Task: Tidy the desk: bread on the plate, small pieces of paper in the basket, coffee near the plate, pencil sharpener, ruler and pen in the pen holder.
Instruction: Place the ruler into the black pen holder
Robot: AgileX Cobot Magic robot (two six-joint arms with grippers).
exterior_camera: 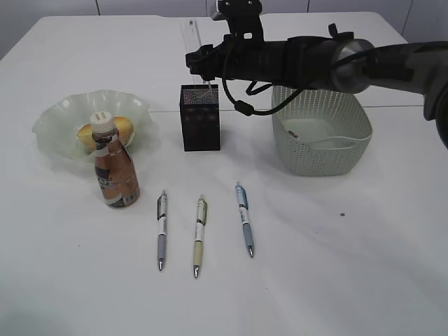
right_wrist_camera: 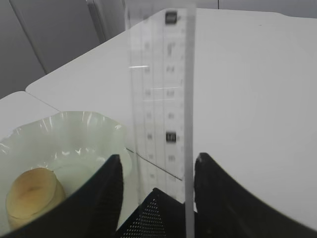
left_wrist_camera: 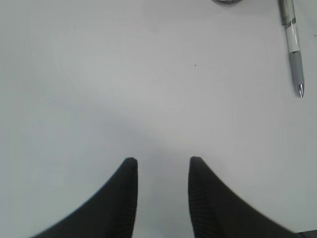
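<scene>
The right gripper [right_wrist_camera: 154, 171] stands spread around the upright ruler [right_wrist_camera: 161, 99], whose foot sits in the pen holder [right_wrist_camera: 158, 215] below the jaws, apparently freeing it. The left gripper [left_wrist_camera: 161, 171] hangs parted over bare desk [left_wrist_camera: 124, 89], holding nothing.

**White room, white surface**

You're looking at a broad white tabletop [exterior_camera: 364, 273] with rounded far corners and a thin seam across it — evenly lit, soft shadows only. Behind it, pale grey wall panels [right_wrist_camera: 54, 34] stand with narrow vertical joints between them. A few tiny dark specks [exterior_camera: 342, 214] mark the surface — nothing more.
</scene>
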